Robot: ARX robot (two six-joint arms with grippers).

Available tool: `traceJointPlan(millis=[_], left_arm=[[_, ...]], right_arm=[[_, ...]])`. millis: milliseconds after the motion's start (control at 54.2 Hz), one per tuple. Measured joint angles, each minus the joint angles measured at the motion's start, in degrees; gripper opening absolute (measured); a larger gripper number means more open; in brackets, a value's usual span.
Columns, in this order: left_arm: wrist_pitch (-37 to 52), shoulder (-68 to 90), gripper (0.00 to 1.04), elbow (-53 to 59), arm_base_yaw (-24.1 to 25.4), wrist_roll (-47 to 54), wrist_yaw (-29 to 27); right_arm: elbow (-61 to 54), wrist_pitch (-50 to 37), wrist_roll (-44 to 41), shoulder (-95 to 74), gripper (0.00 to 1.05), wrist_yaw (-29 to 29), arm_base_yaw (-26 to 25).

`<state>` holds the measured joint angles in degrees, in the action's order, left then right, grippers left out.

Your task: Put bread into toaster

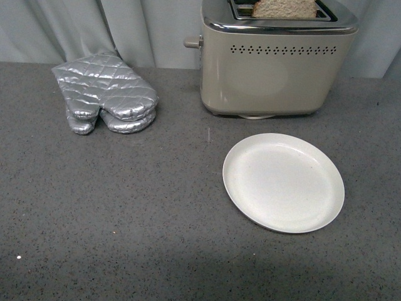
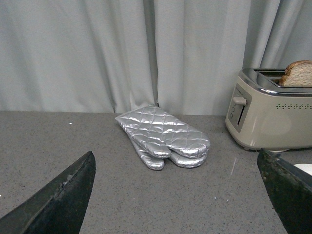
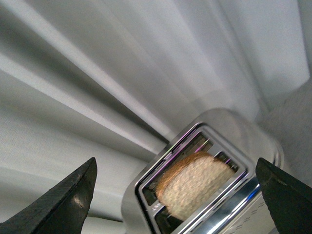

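The cream-beige toaster point(image 1: 269, 63) stands at the back right of the grey counter. The bread point(image 1: 285, 8) stands upright in one of its chrome-topped slots, its rounded top sticking out. It also shows in the left wrist view point(image 2: 297, 73) and the right wrist view point(image 3: 195, 183). Neither arm shows in the front view. My right gripper point(image 3: 175, 195) is open and empty, apart from the toaster point(image 3: 214, 195), with the bread between its dark fingertips point(image 3: 68, 200) in that view. My left gripper point(image 2: 178, 195) is open and empty, low over the counter, facing the mitts.
A pair of silver quilted oven mitts point(image 1: 106, 94) lies at the back left, also in the left wrist view point(image 2: 163, 136). An empty white plate point(image 1: 283, 182) sits in front of the toaster. Grey curtains point(image 1: 125, 25) hang behind the counter. The toaster's lever knob point(image 1: 193, 42) points left.
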<state>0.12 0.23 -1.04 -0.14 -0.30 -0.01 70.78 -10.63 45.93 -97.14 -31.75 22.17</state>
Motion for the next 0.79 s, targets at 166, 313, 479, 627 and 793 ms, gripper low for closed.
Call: traceJointPlan(millis=[166, 313, 479, 627, 793], left_arm=[[0.00, 0.00, 0.98, 0.00, 0.00, 0.02, 0.02], [0.00, 0.00, 0.98, 0.00, 0.00, 0.00, 0.00], [0.00, 0.00, 0.98, 0.00, 0.00, 0.02, 0.02], [0.00, -0.02, 0.98, 0.00, 0.00, 0.02, 0.02], [0.00, -0.02, 0.98, 0.00, 0.00, 0.00, 0.00]], right_arm=[[-14.86, -9.42, -18.58, 10.75, 0.95, 0.07, -1.03], [-28.11, -14.03, -28.09, 21.16, 0.93, -0.17, -3.48], [-41.99, -25.14, -40.41, 33.57, 0.69, 16.52, -7.37], [-49.92, -26.62, -44.37, 39.12, 0.44, 20.15, -10.23], [-56.33, -26.93, -45.38, 44.13, 0.14, 22.99, -13.16]])
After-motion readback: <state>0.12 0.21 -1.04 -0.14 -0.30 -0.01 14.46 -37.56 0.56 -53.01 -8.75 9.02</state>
